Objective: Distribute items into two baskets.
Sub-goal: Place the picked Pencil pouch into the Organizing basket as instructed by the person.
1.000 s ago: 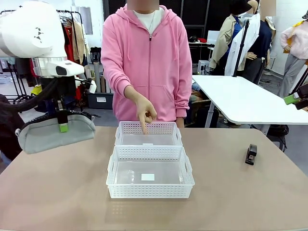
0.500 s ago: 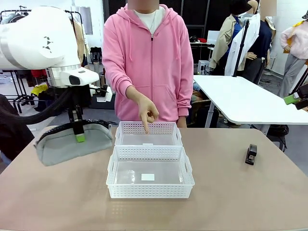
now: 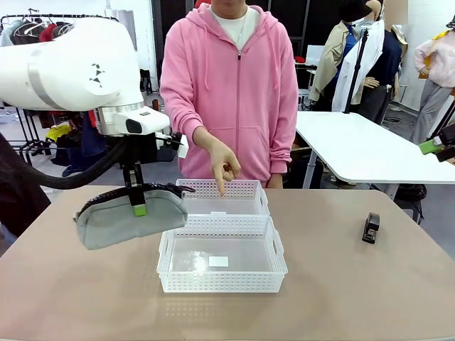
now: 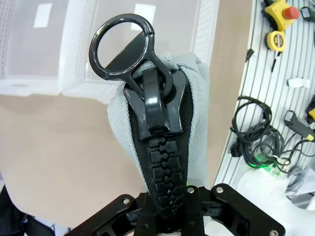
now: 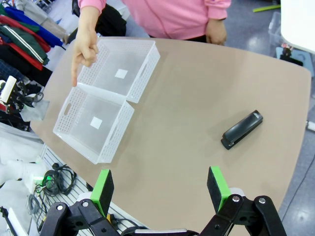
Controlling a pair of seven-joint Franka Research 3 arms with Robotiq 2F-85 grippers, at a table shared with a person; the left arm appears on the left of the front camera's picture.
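Observation:
My left gripper (image 3: pixel 135 204) is shut on the top edge of the grey pouch (image 3: pixel 128 219), which hangs above the table just left of the baskets. In the left wrist view the pouch's black zipper (image 4: pixel 156 123) rises from between my shut fingers (image 4: pixel 170 199). One basket (image 3: pixel 222 257) stands near me and another of the same size (image 3: pixel 220 199) sits behind it. A person's hand (image 3: pixel 222 169) points down into the far one. The black stapler (image 3: pixel 370 227) lies at the table's right. My right gripper (image 5: pixel 160 189) hangs open high up to the right of the stapler (image 5: pixel 241 129).
The tan table (image 3: pixel 341 284) has free room right of the baskets and in front of them. A white table (image 3: pixel 370 145) stands behind at the right. Cables and tools (image 4: pixel 266 142) lie on a rack beside the table's edge.
My left arm has carried the pouch to the right, from over the table's left end to the baskets' left side. The person's pointing hand has stayed over the far basket.

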